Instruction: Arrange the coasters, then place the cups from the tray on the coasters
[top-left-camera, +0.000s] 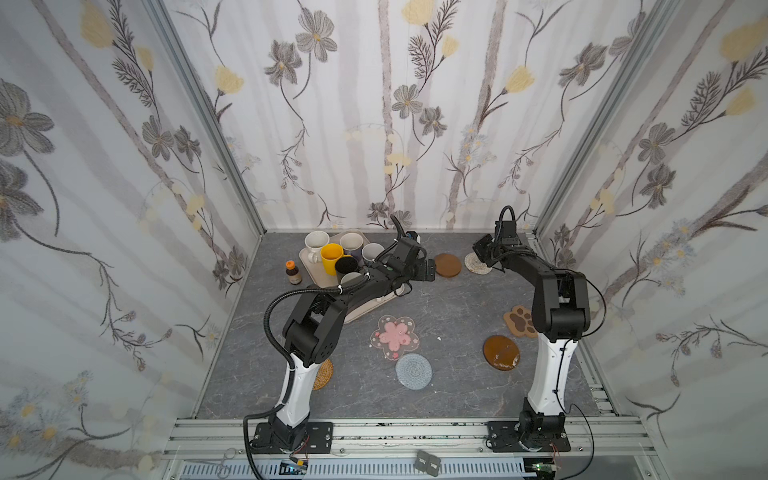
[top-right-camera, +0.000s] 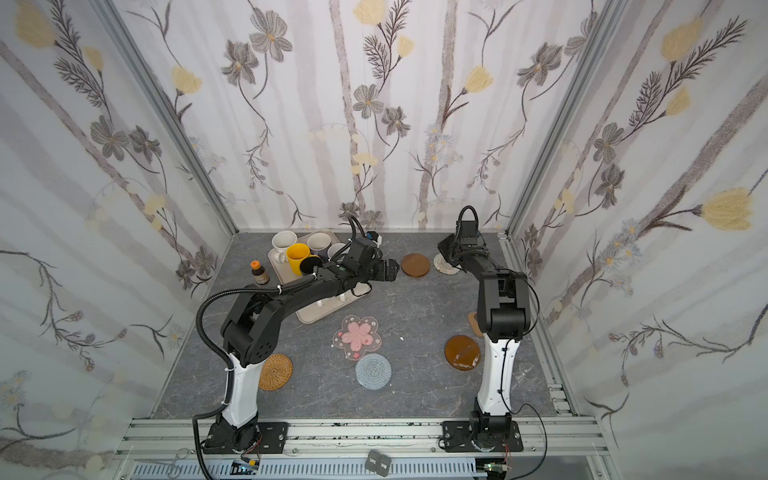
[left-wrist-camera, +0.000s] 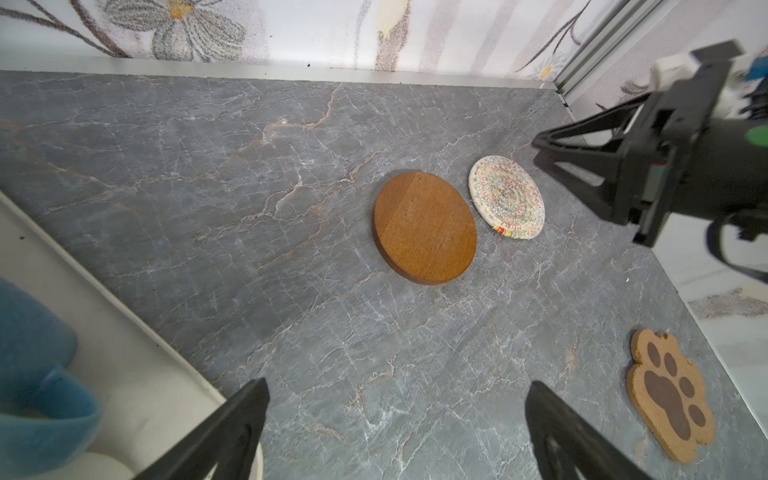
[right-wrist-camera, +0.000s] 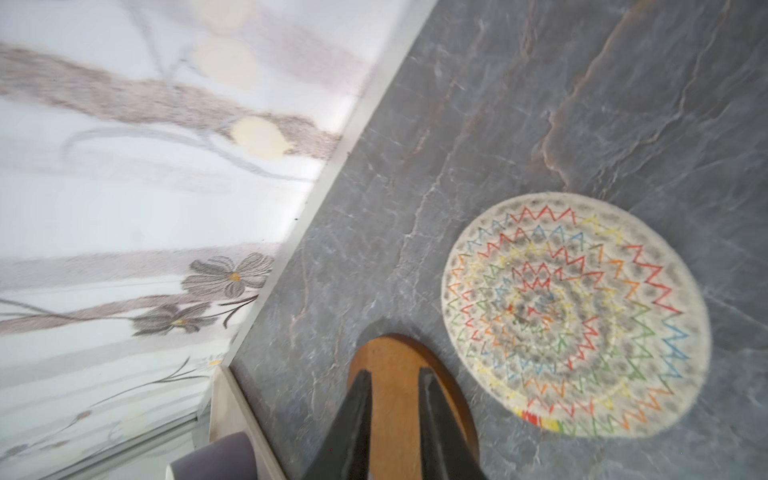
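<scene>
Seven coasters lie flat on the worktop (top-left-camera: 449, 307). Nearest me, the rattan coaster (top-right-camera: 275, 371) sits by the left arm's base, with the crochet coaster (top-left-camera: 413, 371) mid-way and the amber disc (top-left-camera: 501, 352) toward the right. The blossom coaster (top-left-camera: 395, 336) lies just behind the crochet one, and the paw coaster (top-left-camera: 520, 321) is near the right edge. Open marble runs beyond them.

The tray (top-right-camera: 309, 314) fills the far left corner, with the cups (top-left-camera: 331, 257) crowded on its far end. Off its right rim, my left gripper (left-wrist-camera: 397, 388) hovers with its jaws wide apart and empty.

Near the far edge, the wood disc (top-left-camera: 448, 265) and the woven coaster (left-wrist-camera: 507, 196) lie just beside each other. My right gripper (right-wrist-camera: 395, 374) hangs over them, its fingers narrowly parted, gripping nothing.
</scene>
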